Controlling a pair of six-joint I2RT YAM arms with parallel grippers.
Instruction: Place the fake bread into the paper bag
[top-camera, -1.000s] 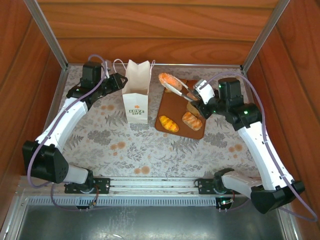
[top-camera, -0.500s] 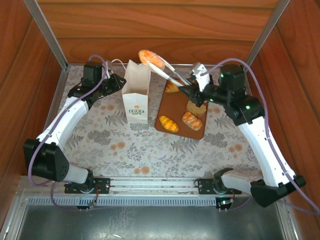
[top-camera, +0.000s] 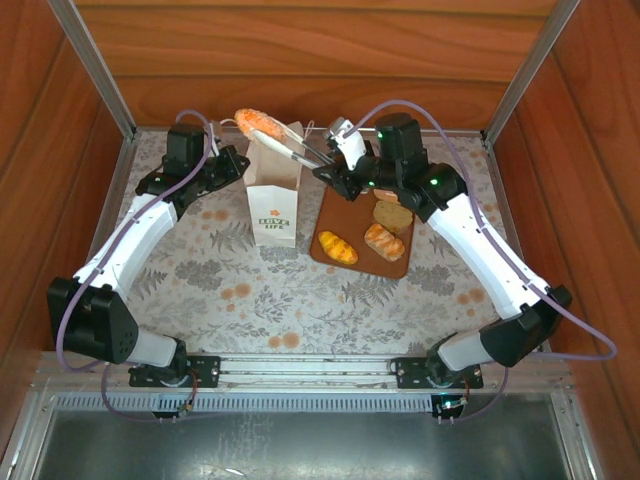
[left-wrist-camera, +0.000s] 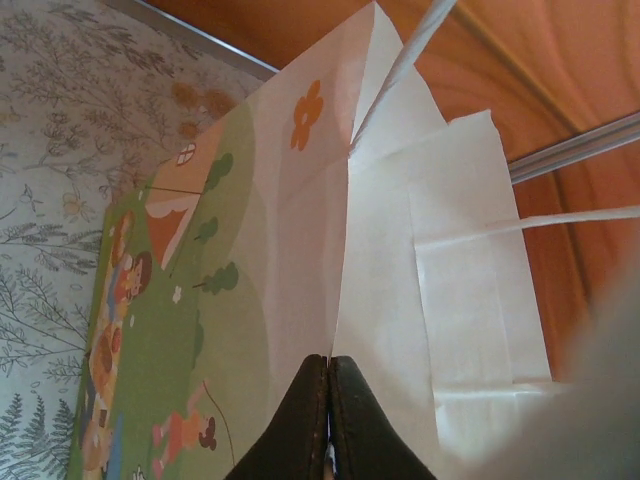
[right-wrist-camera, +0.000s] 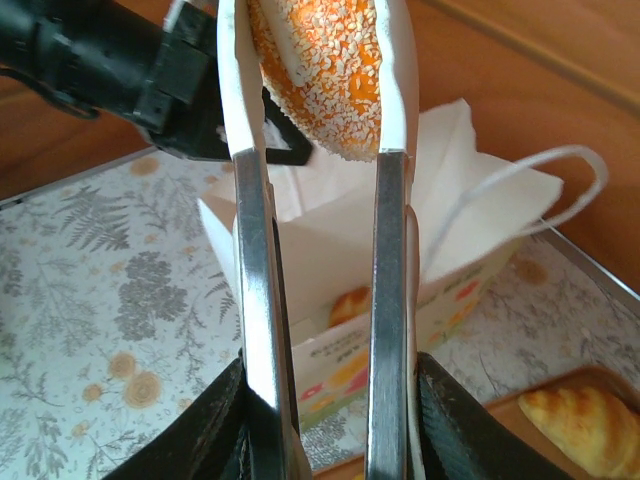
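Floral worktop (top-camera: 230, 290): white "LOVE LIFE" paper bag (top-camera: 272, 195), rim pinched by left pincer (left-wrist-camera: 328, 375); right pincer (top-camera: 335, 172) clamps metal tongs (top-camera: 300, 153) holding seeded orange roll (top-camera: 258, 123).

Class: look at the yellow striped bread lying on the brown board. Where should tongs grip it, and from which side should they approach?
Grip the yellow striped bread across its narrow middle, coming down from above. It lies flat on the board, long and slanted, and both long flanks sit apart from the glazed roll, so the arms of the tongs should likely fit either side.
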